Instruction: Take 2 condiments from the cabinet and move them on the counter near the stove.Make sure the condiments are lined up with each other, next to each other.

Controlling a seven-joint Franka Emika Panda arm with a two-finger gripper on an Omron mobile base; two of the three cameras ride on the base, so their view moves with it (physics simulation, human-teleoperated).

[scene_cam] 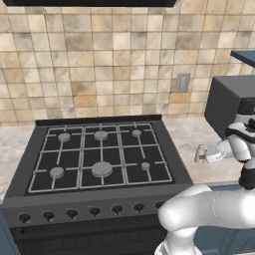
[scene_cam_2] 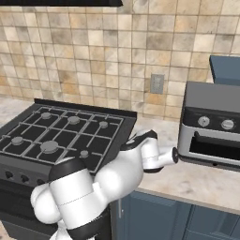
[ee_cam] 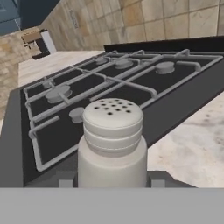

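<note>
The tool (ee_cam: 112,183) is clenched on the shaker (ee_cam: 112,142) — a grey-white cylinder with a ribbed, perforated lid. In the hand view the shaker stands upright between the two finger tips, which press against its lower body on either side.

In the left base view the shaker (scene_cam: 200,153) appears as a small pale cylinder at the end of the white arm, held over the tabletop (scene_cam: 191,137) just beside the right edge of the stove (scene_cam: 99,159). Whether its base touches the tabletop cannot be told. In the right base view the arm's wrist reaches over the beige marbled tabletop (scene_cam_2: 197,180) beside the stove (scene_cam_2: 61,138); the shaker itself is hidden there behind the arm.

Stove reference points:
- The hand view looks across the stove (ee_cam: 109,87) from its right side; the grid grates and silver round burners lie directly beyond the shaker.
- A row of knobs runs along the front panel of the stove.
- A grey toaster oven (scene_cam_2: 211,129) stands on the tabletop well to the right of the stove, past the arm.
- Behind the stove rises a tan tiled wall (scene_cam: 114,60), with a grey wall socket (scene_cam: 183,82) mounted to the right of the stove — above the tabletop.
</note>
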